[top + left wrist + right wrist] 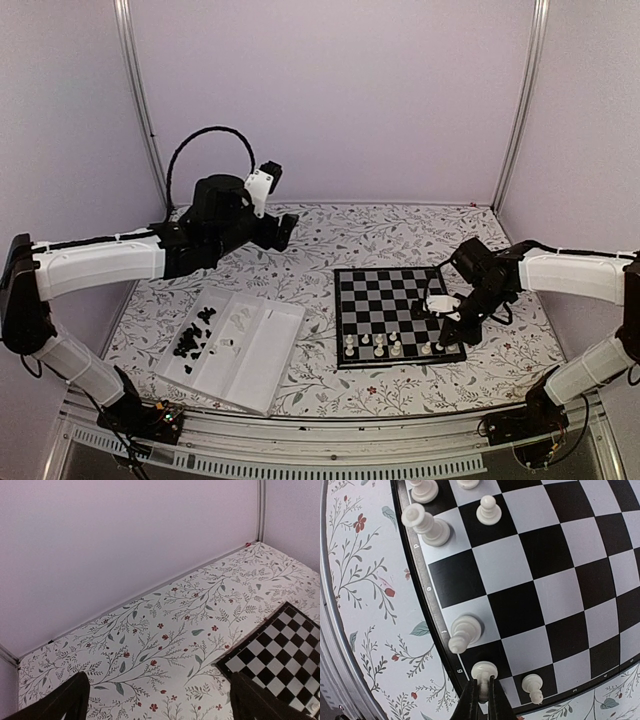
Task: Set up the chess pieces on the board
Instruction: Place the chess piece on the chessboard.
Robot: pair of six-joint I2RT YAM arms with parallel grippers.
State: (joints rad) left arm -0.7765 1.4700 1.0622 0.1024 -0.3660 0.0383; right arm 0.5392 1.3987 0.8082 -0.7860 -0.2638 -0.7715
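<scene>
The board (385, 290) lies right of centre, with several white chess pieces (380, 345) along its near rows. My right gripper (443, 335) points down at the board's near right corner. In the right wrist view it (482, 692) is shut on the stem of a white piece (484, 671), whose base is over a black edge square. Beside it stand a taller white piece (465, 632) and a pawn (533, 686). My left gripper (285, 230) hangs open and holds nothing above the cloth at the back left, its fingers (65, 700) wide apart. The board's corner (280, 650) shows at the right of the left wrist view.
A white compartment tray (265, 350) lies at the front left, holding a heap of black pieces (192, 338) and a few white ones (235, 320). A floral cloth (330, 240) covers the table. Pale walls with metal posts (140, 100) close in the back and sides.
</scene>
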